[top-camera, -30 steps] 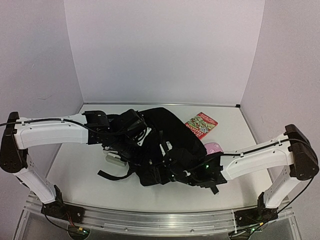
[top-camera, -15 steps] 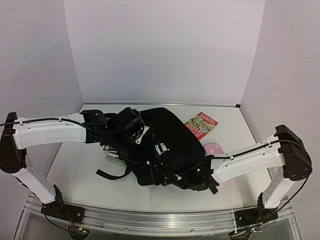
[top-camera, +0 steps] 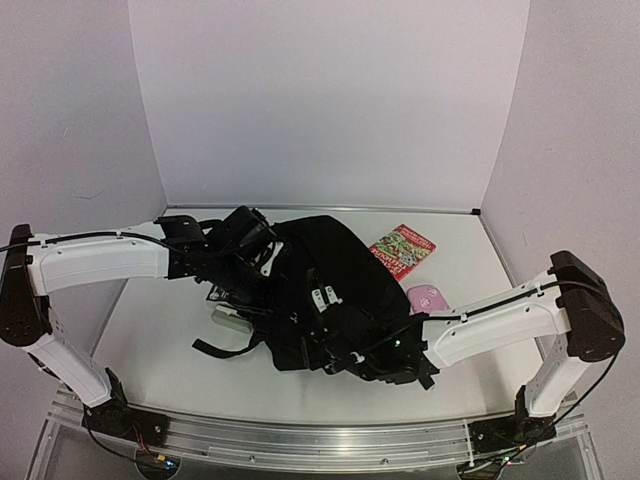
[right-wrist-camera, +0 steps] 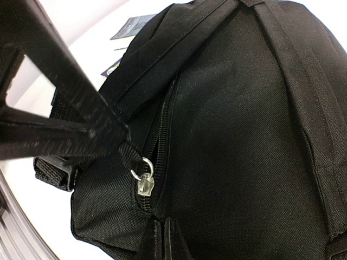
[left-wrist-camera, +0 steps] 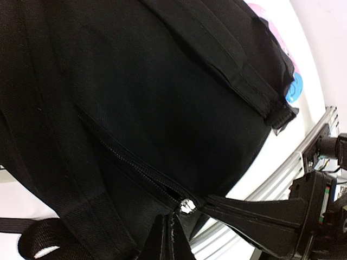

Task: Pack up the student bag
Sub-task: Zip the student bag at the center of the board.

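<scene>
The student bag (top-camera: 335,275) lies flat mid-table, a big black backpack. Its zip runs to a small silver slider (right-wrist-camera: 143,184), which also shows in the left wrist view (left-wrist-camera: 187,206). My left gripper (left-wrist-camera: 171,223) is shut beside that slider on its webbing pull (right-wrist-camera: 123,149). From the right wrist view its fingers (right-wrist-camera: 65,108) reach in from the upper left. My right gripper (right-wrist-camera: 162,223) is shut on the bag's fabric just under the slider, and its fingers (left-wrist-camera: 255,216) show as a dark wedge in the left wrist view.
A colourful booklet (top-camera: 402,250) lies behind the bag on the right. A pink-and-blue pencil case (top-camera: 428,297) sits against the bag's right side. A loose black strap (top-camera: 225,348) and a small white item (top-camera: 228,318) lie left of the bag. The metal rail (top-camera: 320,440) lines the near edge.
My right gripper slid left onto the bag and went from open to shut. My left gripper, shut throughout, drew back to the left and away from me.
</scene>
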You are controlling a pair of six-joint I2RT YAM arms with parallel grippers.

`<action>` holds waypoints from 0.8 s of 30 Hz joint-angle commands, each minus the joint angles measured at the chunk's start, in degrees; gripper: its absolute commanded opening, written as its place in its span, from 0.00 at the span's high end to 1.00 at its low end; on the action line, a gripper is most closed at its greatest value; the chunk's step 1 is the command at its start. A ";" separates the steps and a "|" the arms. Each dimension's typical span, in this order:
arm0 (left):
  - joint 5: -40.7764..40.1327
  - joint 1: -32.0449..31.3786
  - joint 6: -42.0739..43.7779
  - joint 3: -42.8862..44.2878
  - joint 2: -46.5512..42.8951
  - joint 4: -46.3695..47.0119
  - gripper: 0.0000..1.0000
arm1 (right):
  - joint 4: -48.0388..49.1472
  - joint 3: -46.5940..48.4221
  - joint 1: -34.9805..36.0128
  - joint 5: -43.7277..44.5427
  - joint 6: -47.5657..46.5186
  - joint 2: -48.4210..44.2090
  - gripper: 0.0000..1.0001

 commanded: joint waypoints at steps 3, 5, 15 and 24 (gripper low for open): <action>-2.34 4.06 -1.13 -0.47 -2.21 2.78 1.00 | -1.07 -1.83 1.18 0.28 2.17 -2.37 1.00; -2.88 4.83 -0.98 -0.50 -1.78 2.60 1.00 | -1.09 -2.02 1.33 -0.09 2.36 -2.37 1.00; -6.83 6.99 4.56 3.05 3.18 5.10 1.00 | -1.06 -1.66 2.33 -0.09 3.28 -2.06 1.00; -13.47 9.18 9.94 7.47 8.55 7.62 1.00 | -1.05 -0.86 3.01 0.69 3.71 -1.56 1.00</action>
